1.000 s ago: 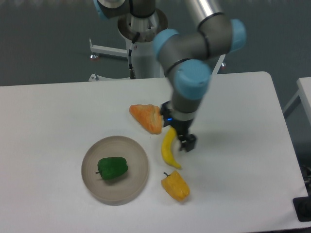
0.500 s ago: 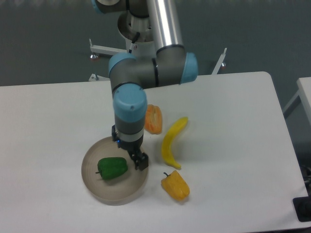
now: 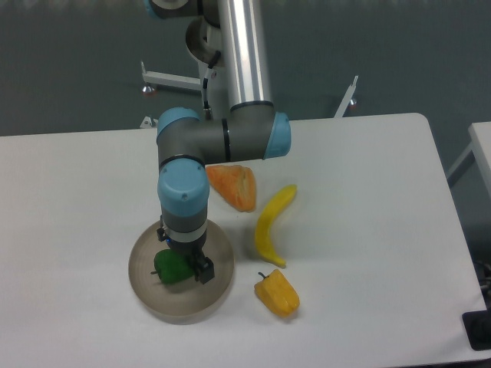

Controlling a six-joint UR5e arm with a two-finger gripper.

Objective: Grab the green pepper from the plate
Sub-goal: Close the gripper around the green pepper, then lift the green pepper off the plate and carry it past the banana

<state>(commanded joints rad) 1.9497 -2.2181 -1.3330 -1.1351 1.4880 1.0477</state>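
Claw (image 3: 184, 266) slid left onto the one green pepper (image 3: 170, 267) on the plate (image 3: 146, 295); grip unclear. Yellow pepper (image 3: 278, 293) at 3 o'clock.

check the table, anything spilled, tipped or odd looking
Nothing stands out. The glossy dark-green bell pepper lies on the round beige-grey plate under the gripper; the curved yellow banana and small yellow-orange pepper rest intact on the table.

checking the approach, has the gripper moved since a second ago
Yes. The gripper went left across the table, from beside the banana to over the plate, and now sits down at the green pepper.
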